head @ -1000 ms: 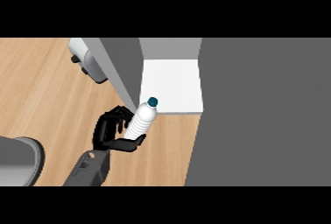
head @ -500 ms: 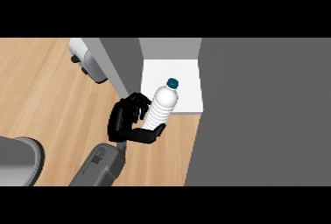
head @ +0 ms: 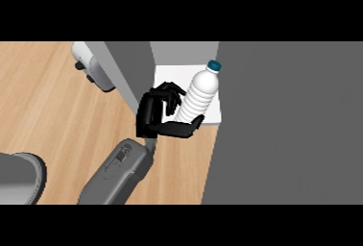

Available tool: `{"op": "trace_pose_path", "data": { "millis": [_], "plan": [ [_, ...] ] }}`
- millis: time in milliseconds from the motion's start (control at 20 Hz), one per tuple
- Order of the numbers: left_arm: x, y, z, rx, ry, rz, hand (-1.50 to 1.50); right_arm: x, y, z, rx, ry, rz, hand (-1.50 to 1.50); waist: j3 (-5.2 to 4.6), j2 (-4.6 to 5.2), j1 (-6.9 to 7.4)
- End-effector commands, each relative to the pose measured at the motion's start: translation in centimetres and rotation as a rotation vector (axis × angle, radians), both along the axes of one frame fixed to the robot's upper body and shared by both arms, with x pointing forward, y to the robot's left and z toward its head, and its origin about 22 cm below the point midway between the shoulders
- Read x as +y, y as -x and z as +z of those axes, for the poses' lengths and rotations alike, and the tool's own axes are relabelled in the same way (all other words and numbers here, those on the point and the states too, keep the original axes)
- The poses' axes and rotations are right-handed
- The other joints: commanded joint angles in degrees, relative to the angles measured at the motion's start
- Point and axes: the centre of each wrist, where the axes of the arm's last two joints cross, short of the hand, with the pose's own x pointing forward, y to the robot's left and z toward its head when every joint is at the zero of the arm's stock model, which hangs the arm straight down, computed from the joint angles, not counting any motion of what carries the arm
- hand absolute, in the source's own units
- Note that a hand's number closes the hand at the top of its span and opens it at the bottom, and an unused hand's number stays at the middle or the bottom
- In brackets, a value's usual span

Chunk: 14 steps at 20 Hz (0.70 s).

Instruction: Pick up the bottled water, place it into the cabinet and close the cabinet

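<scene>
From the head view, the one hand in sight (head: 157, 115), whose side I cannot tell, has its fingers (head: 170, 91) and thumb curled around the bottled water (head: 199, 96), holding it tilted over the white floor of the open cabinet (head: 170, 74), above the wooden floor of the room (head: 56, 110).

The bottled water (head: 198, 95), held in the hand (head: 157, 113), stands over the cabinet (head: 167, 77) floor.
</scene>
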Motion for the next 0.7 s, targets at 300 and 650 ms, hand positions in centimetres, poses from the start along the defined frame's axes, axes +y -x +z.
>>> {"op": "trace_pose_path", "data": {
  "millis": [300, 650],
  "plan": [
    [-2.0, -3.9, 2.1, 0.105, -0.035, 0.070, 1.50, -2.2, 2.2, 1.2, -0.056, 0.021, -0.029, -1.50, 0.04, 0.21, -0.72],
    [-1.6, -4.9, 0.3, 0.136, -0.052, 0.171, 1.50, -1.5, 2.1, 1.5, -0.048, 0.001, -0.020, -1.50, -0.03, 0.34, -1.03]
  ]
}}
